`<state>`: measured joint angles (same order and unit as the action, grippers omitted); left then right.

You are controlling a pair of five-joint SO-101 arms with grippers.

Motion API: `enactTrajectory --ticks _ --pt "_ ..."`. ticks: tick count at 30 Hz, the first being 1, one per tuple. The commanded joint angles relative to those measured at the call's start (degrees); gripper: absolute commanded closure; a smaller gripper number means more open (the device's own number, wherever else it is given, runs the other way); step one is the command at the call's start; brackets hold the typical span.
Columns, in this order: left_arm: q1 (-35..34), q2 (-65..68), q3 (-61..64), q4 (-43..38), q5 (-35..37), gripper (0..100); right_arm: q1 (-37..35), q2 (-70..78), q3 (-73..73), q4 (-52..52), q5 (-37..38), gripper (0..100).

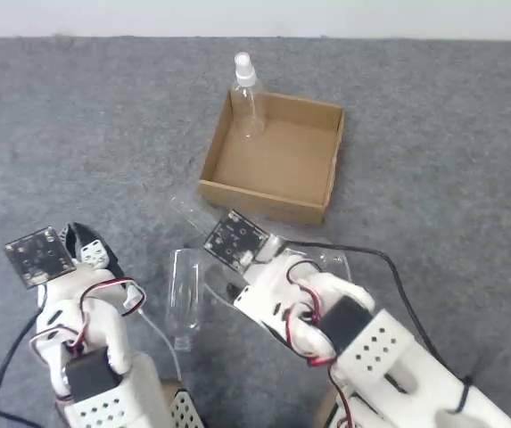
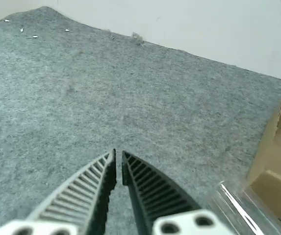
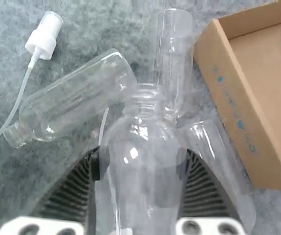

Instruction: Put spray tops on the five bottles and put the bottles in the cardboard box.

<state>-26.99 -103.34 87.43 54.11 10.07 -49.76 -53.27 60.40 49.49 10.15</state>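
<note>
Right gripper [image 3: 142, 164]: jaws clamped on the mid-body of the held bottle [image 3: 142, 132], neck bare, just near of the cardboard box [image 1: 259, 201]. Left gripper [image 2: 118, 166]: jaws all but together, empty, over the felt tabletop [image 2: 81, 88] at left. A loose spray top [image 3: 43, 36] lies beside the lying bottle [image 3: 71, 105]. The capped bottle [image 1: 247, 102] stands in the box's far-left corner.

Judgement: the bottles look light, thin-walled and slick, so grip mid-body, gently. Take the spray top by its head, since the dip tube looks limp.

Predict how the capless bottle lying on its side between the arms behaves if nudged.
Lying bottle is round-bodied, so it'd probably roll, though the felt mat may damp that. Clear and empty: likely light, easily knocked. Smooth glossy wall could slip in jaws.
</note>
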Motion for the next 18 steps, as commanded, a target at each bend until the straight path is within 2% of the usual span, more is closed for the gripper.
enactTrajectory --ticks 1,7,10,18 --pt "0.09 -0.97 -1.80 -1.14 0.00 98 -0.13 -7.60 2.46 -4.09 -0.53 92.9" --pt "0.09 -0.97 -2.15 0.62 -0.53 98 2.42 -14.73 5.71 -4.00 -0.62 92.9" --pt "0.09 -0.97 -2.15 0.70 -3.43 98 5.85 -18.07 6.86 -4.79 -4.66 93.0" --pt "0.09 -0.88 -5.14 4.13 -5.01 98 12.79 -26.51 16.79 -16.22 -7.30 93.0"
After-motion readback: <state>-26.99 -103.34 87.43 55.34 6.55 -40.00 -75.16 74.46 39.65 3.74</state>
